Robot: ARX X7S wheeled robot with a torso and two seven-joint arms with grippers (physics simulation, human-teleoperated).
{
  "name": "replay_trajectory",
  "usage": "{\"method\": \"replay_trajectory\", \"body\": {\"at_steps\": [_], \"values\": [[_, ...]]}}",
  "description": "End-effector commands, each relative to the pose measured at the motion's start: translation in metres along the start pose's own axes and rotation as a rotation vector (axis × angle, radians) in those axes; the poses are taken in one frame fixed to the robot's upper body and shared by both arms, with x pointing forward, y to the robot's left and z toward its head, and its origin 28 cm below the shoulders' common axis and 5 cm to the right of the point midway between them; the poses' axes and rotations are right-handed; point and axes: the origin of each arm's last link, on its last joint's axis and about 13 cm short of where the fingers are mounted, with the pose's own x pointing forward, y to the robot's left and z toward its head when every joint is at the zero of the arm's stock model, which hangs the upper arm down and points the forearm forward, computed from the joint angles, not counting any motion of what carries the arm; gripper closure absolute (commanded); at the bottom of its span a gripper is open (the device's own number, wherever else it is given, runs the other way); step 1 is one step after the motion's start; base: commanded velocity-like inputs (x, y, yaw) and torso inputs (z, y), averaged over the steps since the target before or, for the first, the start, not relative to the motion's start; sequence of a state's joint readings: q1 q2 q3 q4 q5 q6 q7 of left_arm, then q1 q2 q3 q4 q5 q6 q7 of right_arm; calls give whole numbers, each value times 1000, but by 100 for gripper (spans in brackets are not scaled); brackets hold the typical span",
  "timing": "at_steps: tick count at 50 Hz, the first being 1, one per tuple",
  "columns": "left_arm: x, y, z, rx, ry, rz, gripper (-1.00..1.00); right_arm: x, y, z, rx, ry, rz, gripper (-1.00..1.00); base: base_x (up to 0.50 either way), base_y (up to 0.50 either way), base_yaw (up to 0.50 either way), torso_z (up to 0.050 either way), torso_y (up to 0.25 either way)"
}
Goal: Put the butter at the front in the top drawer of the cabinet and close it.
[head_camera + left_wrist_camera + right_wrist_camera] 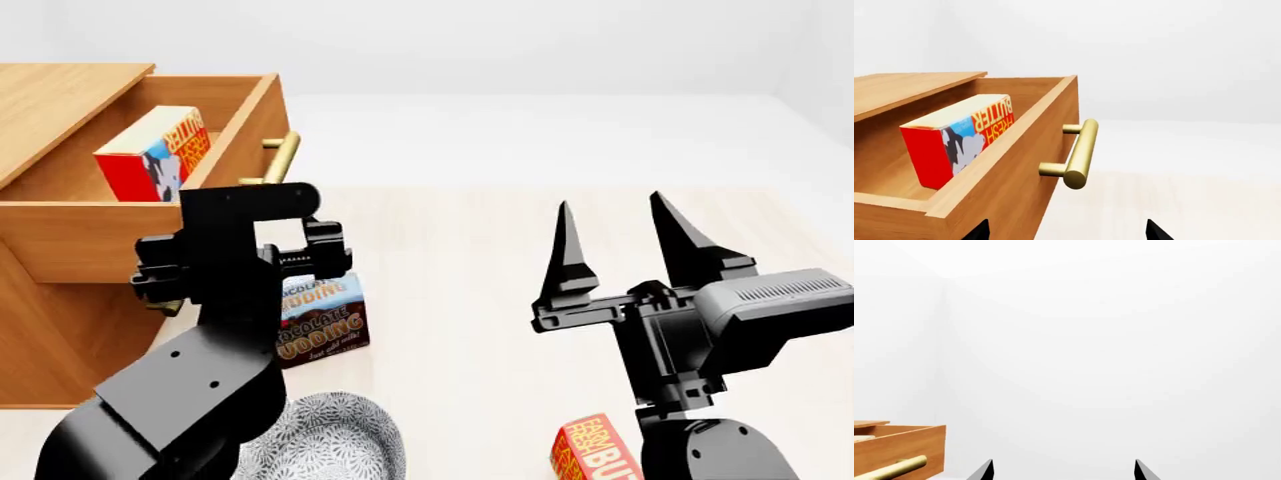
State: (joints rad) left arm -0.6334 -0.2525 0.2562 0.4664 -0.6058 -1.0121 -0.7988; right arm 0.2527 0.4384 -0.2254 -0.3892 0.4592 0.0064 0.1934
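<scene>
The butter (151,155) stood inside the open top drawer (160,232), at 10 o'clock in the head view. Both the left gripper (1066,231) and right gripper (617,235) were spread, empty, probably freed for pushing the handle (1079,153).

- A dark chocolate pudding box (320,322) stands upright on the pale wooden table (454,250), towards its left side, its printed face turned to the front.
- A grey patterned bowl (350,445) lies at the table's front edge, just in front of the pudding box.
- White walls (1107,340) behind.
</scene>
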Motion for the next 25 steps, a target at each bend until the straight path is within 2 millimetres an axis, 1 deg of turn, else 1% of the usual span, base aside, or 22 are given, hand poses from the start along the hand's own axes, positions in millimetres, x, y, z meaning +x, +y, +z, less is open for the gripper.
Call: {"method": "replay_trajectory", "body": {"at_steps": [1,11,25], "values": [[10,5,0,5,5,62,-100,1,1,0,0,1,1,-100,0,0,0,0,0],[13,7,1,12,7,99,-100,0,1,-1,0,1,1,-100,0,0,0,0,0],[9,8,-2,27,16,171,-100,0,1,-1,-1,1,2,-100,0,0,0,0,0]]}}
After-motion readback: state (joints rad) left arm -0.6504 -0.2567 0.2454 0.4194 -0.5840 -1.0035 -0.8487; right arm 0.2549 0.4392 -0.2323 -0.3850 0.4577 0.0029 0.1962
